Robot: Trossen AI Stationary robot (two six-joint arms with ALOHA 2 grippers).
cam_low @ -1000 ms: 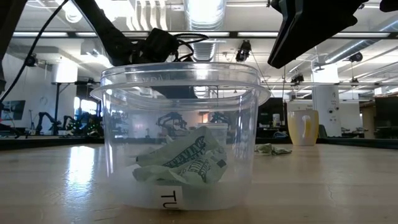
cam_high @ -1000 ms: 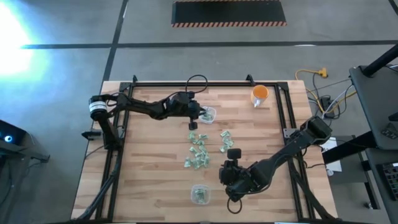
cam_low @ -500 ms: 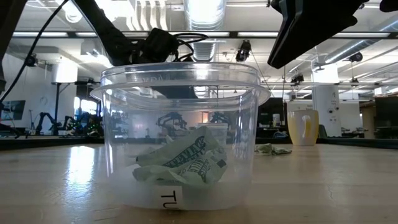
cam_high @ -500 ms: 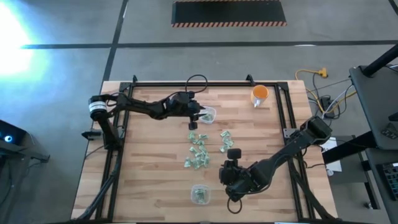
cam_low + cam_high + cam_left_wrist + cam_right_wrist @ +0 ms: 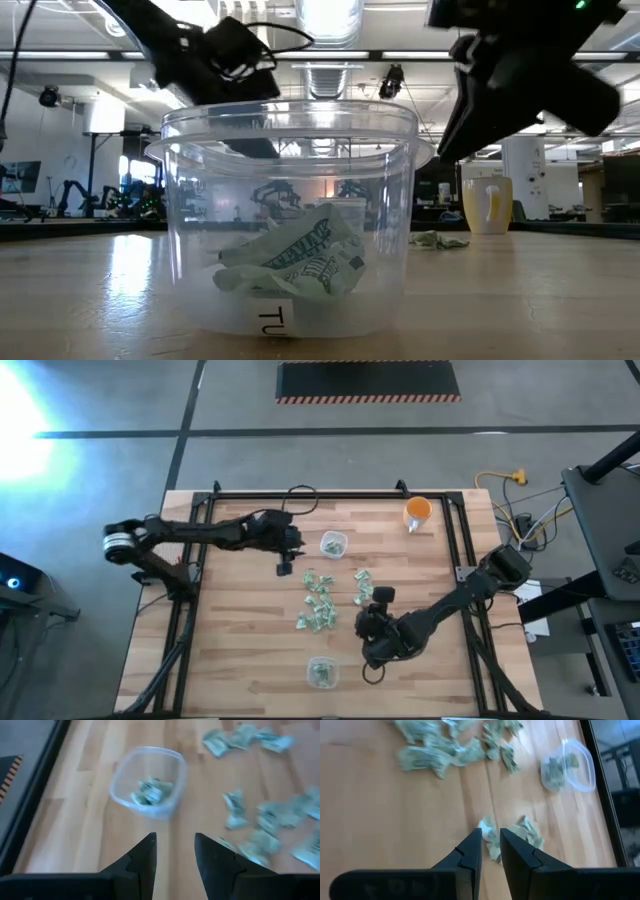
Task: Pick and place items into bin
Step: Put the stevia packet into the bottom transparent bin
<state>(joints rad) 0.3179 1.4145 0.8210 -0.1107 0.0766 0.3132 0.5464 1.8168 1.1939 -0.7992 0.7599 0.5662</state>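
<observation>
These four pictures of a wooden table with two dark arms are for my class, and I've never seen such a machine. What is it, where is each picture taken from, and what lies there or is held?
It is a robot with two jointed arms, each ending in a two-finger gripper. One camera looks straight down, one sits at table height, and one rides on each wrist.

On the wooden table lie small green-and-white wrapped pieces, two clear tubs and an orange cup. Each tub already holds some pieces: the far tub and the near tub, which fills the table-height picture.

The left gripper is beside the far tub, open and empty. The right gripper is over the pieces, its fingers narrowly apart with nothing gripped.
</observation>
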